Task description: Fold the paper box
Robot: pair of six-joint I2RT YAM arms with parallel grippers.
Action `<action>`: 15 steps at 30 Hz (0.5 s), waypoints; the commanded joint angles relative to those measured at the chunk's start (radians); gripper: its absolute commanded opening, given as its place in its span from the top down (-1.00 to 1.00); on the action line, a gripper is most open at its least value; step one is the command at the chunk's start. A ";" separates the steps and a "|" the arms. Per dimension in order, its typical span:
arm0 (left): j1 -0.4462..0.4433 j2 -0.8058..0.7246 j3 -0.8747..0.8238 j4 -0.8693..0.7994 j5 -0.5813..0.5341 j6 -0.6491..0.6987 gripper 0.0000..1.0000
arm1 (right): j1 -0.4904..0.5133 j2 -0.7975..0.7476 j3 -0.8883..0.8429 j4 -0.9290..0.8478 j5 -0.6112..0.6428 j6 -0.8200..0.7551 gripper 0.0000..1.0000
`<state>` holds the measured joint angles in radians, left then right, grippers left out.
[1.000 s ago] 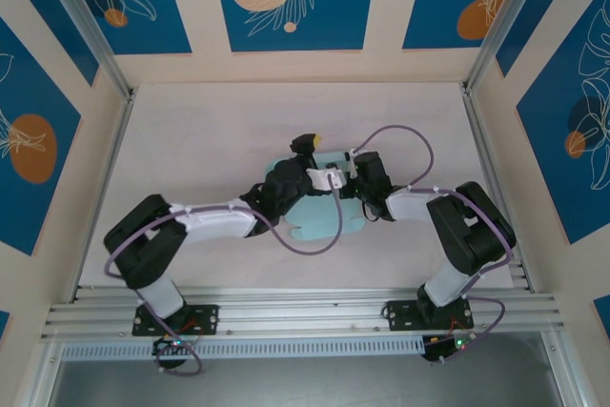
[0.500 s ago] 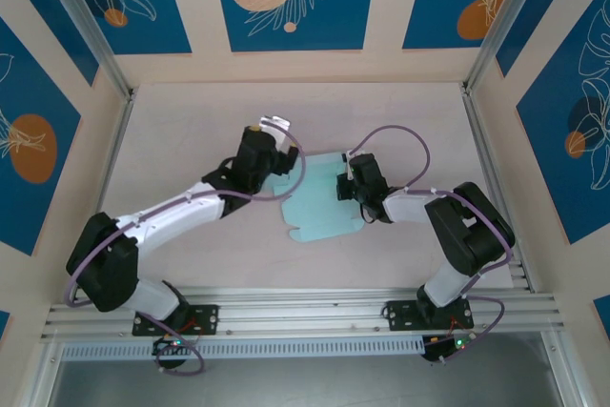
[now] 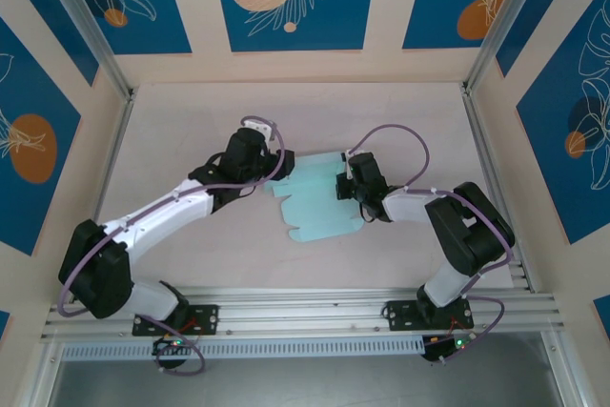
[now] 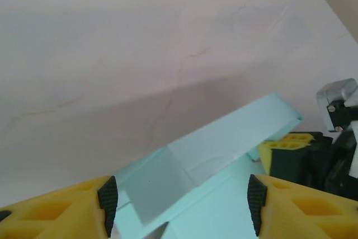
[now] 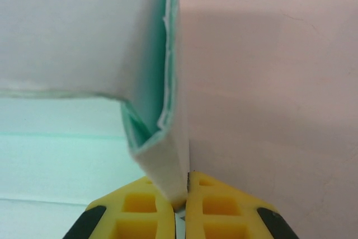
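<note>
At the near side, the paper box (image 3: 319,205) is lying mostly open on the table (image 3: 191,111), between the two arms and near the table's middle. Its rounded near flaps are resting flat and are looking unfolded.

Farther in, the right gripper (image 5: 182,190) is pinching the sheet's right edge. Its fingers are pressing together on a doubled strip of card (image 5: 168,155), which is standing up from the table like a first wall.

Beyond that, at the sheet's far left corner, the left gripper (image 4: 179,205) is hovering with its fingers (image 4: 106,197) spread apart. A long side flap (image 4: 224,138) is sitting between them, tilting up slightly, and I am not seeing the pads touching it.

I am judging the work as only starting. One edge is creased and held, while the other walls and flaps are waiting to be raised and tucked before any box shape is showing.
</note>
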<state>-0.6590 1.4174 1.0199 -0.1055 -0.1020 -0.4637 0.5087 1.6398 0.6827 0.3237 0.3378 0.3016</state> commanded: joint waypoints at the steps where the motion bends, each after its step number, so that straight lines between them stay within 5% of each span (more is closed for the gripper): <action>1: 0.004 0.035 -0.012 0.069 0.100 -0.103 -0.25 | 0.007 -0.020 0.026 -0.004 0.009 -0.003 0.82; 7: 0.003 0.101 -0.010 0.110 0.177 -0.167 -0.23 | 0.007 -0.014 0.029 -0.009 0.009 0.009 0.82; 15: 0.004 0.130 -0.099 0.197 0.092 -0.240 -0.35 | 0.012 -0.009 0.027 -0.011 0.006 0.018 0.82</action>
<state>-0.6590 1.5352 0.9443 0.0280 0.0193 -0.6643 0.5110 1.6398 0.6865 0.3111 0.3374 0.3058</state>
